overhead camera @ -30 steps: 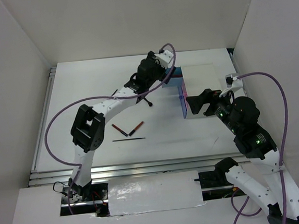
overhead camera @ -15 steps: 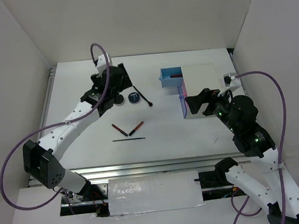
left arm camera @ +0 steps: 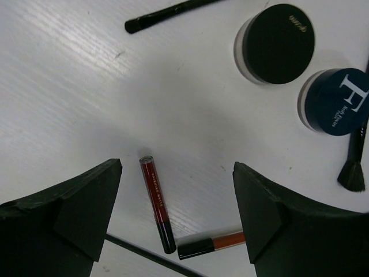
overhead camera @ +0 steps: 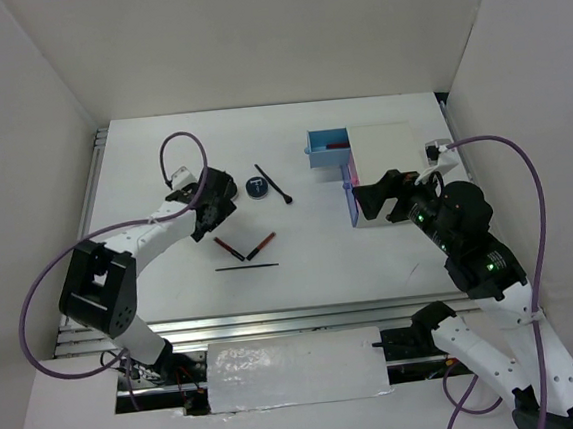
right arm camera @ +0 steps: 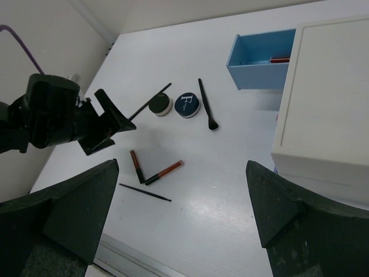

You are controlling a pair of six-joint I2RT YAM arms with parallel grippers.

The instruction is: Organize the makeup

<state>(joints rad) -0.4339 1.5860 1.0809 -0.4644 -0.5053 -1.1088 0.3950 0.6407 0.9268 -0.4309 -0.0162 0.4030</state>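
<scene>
Two red-and-black sticks lie in a V on the table: a dark red stick (left arm camera: 157, 202) (overhead camera: 229, 248) and an orange stick (left arm camera: 211, 242) (overhead camera: 261, 245). A thin black pencil (overhead camera: 247, 267) lies just in front of them. A black compact (left arm camera: 278, 41), a blue-topped compact (left arm camera: 337, 101) (overhead camera: 257, 188) and a black brush (overhead camera: 274, 184) lie farther back. My left gripper (left arm camera: 177, 173) (overhead camera: 213, 205) hovers open and empty above the dark red stick. My right gripper (right arm camera: 181, 173) (overhead camera: 380, 194) is open and empty, held high beside the white box.
The white box (overhead camera: 395, 170) stands at the right with its blue drawer (overhead camera: 327, 152) pulled out; a red stick (right arm camera: 279, 59) lies inside. A second thin black brush (left arm camera: 173, 11) lies left of the black compact. White walls enclose the table.
My left arm has swung away from the blue drawer, across to the left and back toward the near side, and now hovers over the red sticks. The right arm has not moved.
</scene>
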